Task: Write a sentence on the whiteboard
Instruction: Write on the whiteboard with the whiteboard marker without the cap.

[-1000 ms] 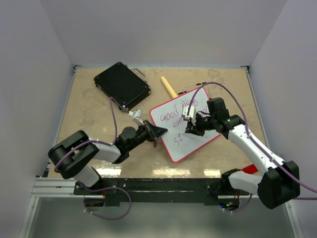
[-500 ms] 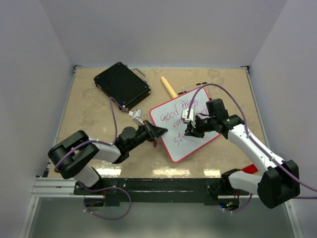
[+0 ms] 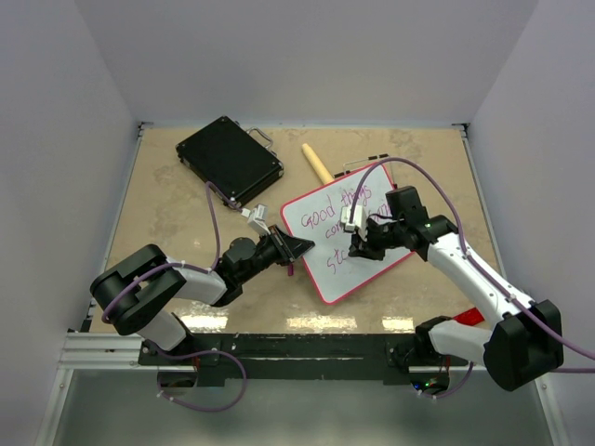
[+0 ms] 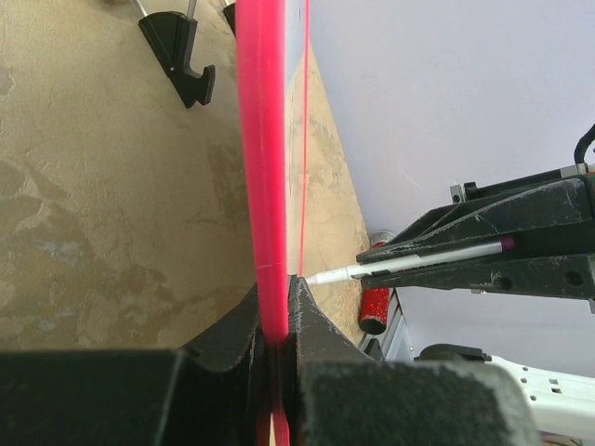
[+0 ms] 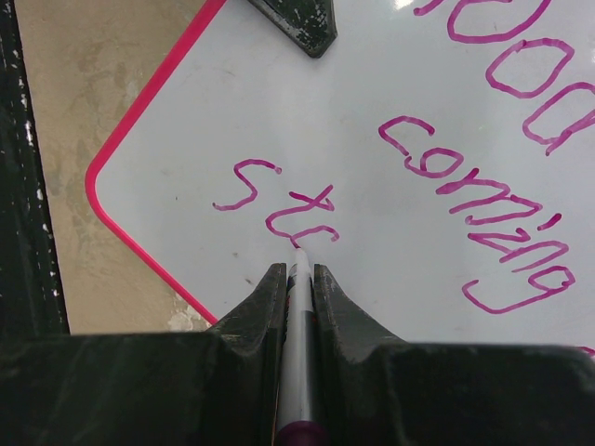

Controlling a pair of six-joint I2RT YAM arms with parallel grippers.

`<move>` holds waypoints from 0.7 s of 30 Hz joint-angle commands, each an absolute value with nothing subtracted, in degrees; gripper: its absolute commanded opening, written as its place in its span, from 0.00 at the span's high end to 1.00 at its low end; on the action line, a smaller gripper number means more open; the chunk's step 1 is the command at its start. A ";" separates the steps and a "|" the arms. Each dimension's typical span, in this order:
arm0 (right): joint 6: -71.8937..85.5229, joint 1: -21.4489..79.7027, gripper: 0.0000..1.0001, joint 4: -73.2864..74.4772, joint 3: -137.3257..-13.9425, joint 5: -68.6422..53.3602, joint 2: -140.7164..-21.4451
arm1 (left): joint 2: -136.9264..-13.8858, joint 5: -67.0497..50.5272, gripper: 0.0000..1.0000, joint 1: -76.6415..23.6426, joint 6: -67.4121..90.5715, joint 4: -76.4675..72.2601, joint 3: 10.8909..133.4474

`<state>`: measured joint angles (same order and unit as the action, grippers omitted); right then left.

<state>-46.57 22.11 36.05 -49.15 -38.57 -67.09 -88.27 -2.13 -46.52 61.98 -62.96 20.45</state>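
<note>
The whiteboard (image 3: 327, 279), white with a pink rim, lies tilted on the table. My left gripper (image 3: 299, 249) is shut on its left rim; in the left wrist view the pink rim (image 4: 260, 139) runs edge-on between the jaws of that gripper (image 4: 277, 297). My right gripper (image 3: 358, 246) is shut on a silver marker (image 5: 297, 353) whose tip touches the board (image 5: 279, 111). The sentence (image 5: 483, 195) is in purple: "Good", "coming", and a third line with "st" and a fresh curved stroke (image 5: 311, 232) at the tip. The marker (image 4: 418, 260) also shows in the left wrist view.
A black hard case (image 3: 229, 160) lies at the back left. A wooden stick (image 3: 316, 163) sits behind the board. A red cylinder (image 4: 375, 311) lies near the right arm's base. One of the board's black feet (image 4: 181, 51) shows beneath it.
The right gripper has shifted slightly toward the front with the marker on the board. The left gripper has stayed put on the rim.
</note>
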 commanded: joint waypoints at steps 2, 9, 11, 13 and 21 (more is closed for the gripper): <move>-43.95 22.32 1.00 31.91 -50.01 -35.51 -66.80 | -87.45 -2.20 1.00 -46.58 60.03 -70.31 21.36; -42.01 22.32 1.00 28.40 -50.97 -35.16 -67.24 | -87.89 -2.46 1.00 -46.50 59.94 -70.31 21.88; -41.75 22.32 1.00 27.78 -51.33 -34.98 -67.67 | -87.89 -2.46 1.00 -46.58 59.94 -70.22 21.88; -41.66 22.32 1.00 27.69 -51.42 -34.89 -67.94 | -87.72 -2.37 1.00 -46.50 59.77 -70.05 21.88; -42.71 22.32 1.00 28.91 -50.36 -34.80 -67.32 | -87.63 -2.46 1.00 -46.58 59.68 -70.22 21.80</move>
